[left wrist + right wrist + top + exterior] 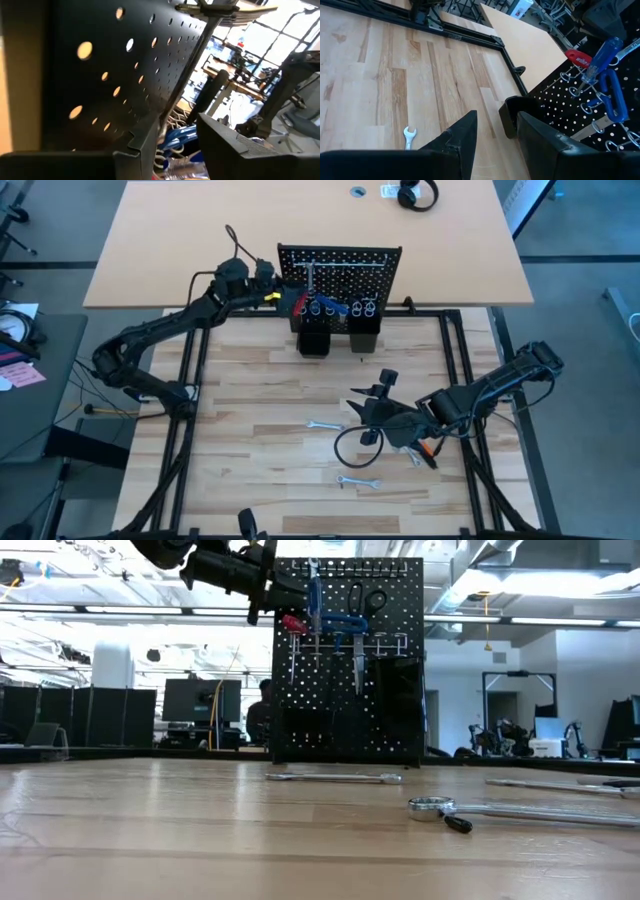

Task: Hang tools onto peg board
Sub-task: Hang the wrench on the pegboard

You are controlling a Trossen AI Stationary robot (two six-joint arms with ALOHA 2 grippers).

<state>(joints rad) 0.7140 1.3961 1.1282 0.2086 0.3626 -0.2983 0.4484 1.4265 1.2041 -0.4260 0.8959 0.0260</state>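
The peg board [340,265] stands upright at the table's far middle, with two black cups [313,340] at its base. In its ring hooks hang a red-handled tool [293,623], a blue T-key [315,590], a blue screwdriver [350,625] and black scissors [365,602]. My left gripper [175,135] is open at the board's left end, level, just beside the red handle. My right gripper [495,122] hovers open over the table's right middle with nothing between its fingers. Silver wrenches [322,425] [357,480] and an orange-and-black tool [430,452] lie flat on the table.
A black frame rail [190,380] borders the wooden table on each side. A tan table [180,240] lies behind the peg board, with headphones [417,194] at its far edge. A black cable loop [355,445] hangs by my right arm. Bare wood [250,410] lies at left.
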